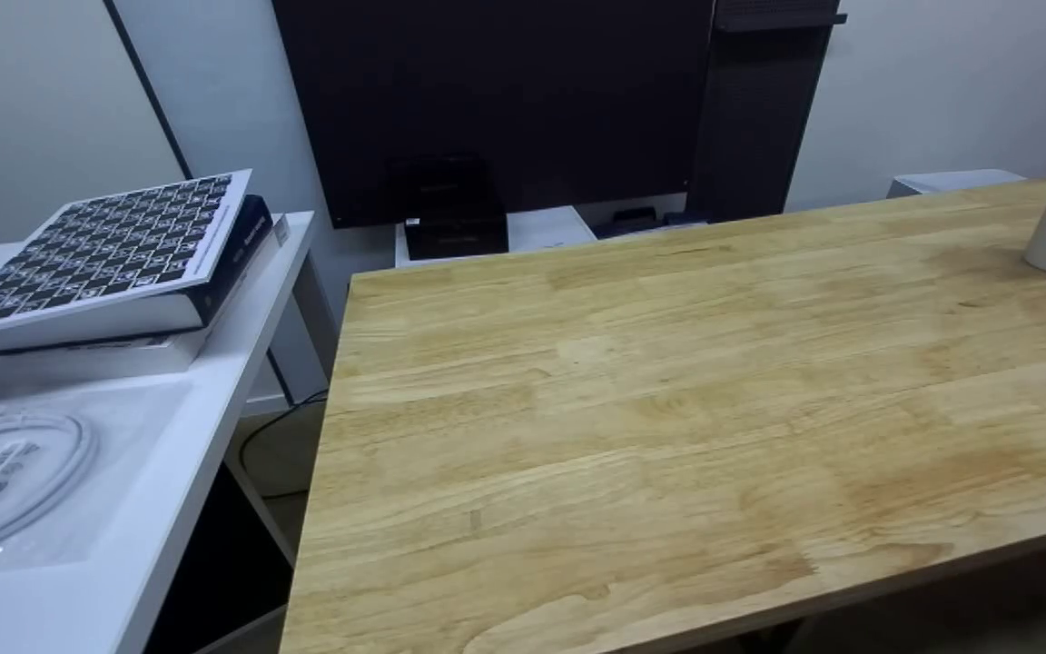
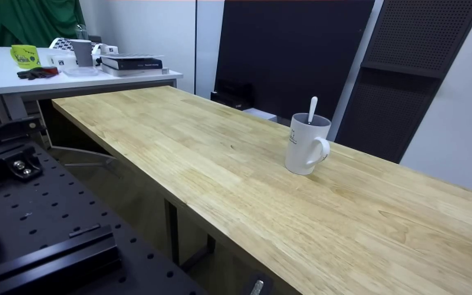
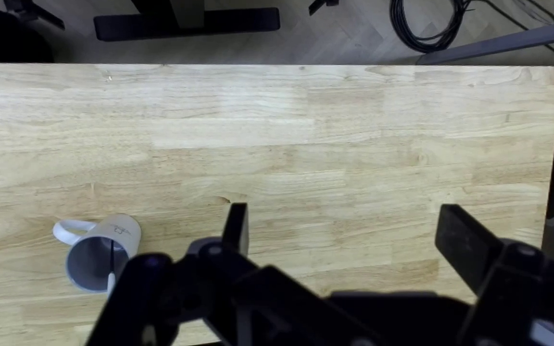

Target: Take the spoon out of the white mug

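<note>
A: Quick, which step?

B: Approach, I'd call it; nothing grasped yet. Black two-finger gripper (image 3: 346, 228) has its fingers spread wide, just bare pale wooden table (image 3: 354, 158) showing between them in the wrist view.

A: Target?

B: Thin, white-ended spoon (image 2: 312, 110) with a narrow, darker stem, leaning inside a tall, white, ceramic-looking mug (image 2: 300, 148) with a grey interior. Its end pokes above the rim in the second exterior view. Bowl's hidden.

A: Mug okay?

B: Upright on the table, handle pointing away from the gripper. It's off to the left in the wrist view, outside the gap between the fingers. A gripper part overlaps the spoon's tip there, but neither exterior view shows the gripper, so they're apart.

A: Next move?

B: Judging from this: travel sideways to the mug, put the fingers either side of the white end above the rim, come down, squeeze, lift straight up till the bowl clears. Slim target, so alignment matters most. Descending off-centre could knock the rim or swing the spoon round.

A: So removal's not begun?

B: Right. Spoon's in the mug.
</note>
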Motion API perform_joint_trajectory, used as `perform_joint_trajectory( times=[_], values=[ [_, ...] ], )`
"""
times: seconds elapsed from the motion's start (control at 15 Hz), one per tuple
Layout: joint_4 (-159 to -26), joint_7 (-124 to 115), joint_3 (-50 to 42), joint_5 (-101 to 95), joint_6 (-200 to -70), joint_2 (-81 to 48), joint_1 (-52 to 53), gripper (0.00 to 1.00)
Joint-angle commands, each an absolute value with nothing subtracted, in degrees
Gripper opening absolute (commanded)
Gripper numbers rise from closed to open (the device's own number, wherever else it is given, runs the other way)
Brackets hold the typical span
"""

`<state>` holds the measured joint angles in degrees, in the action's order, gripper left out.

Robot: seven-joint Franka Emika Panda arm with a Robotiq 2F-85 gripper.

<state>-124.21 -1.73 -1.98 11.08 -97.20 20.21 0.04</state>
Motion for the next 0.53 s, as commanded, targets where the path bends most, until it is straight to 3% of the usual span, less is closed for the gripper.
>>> perform_joint_trajectory(
  times=[0.0, 0.47],
  values=[
    [-119.75, -0.63, -1.96, 9.37, -98.16, 14.75, -0.68, 1.00],
    [-111.47, 0.14, -3.97, 6.97, -97.19, 2.14, -2.85, 1.00]
  ],
)
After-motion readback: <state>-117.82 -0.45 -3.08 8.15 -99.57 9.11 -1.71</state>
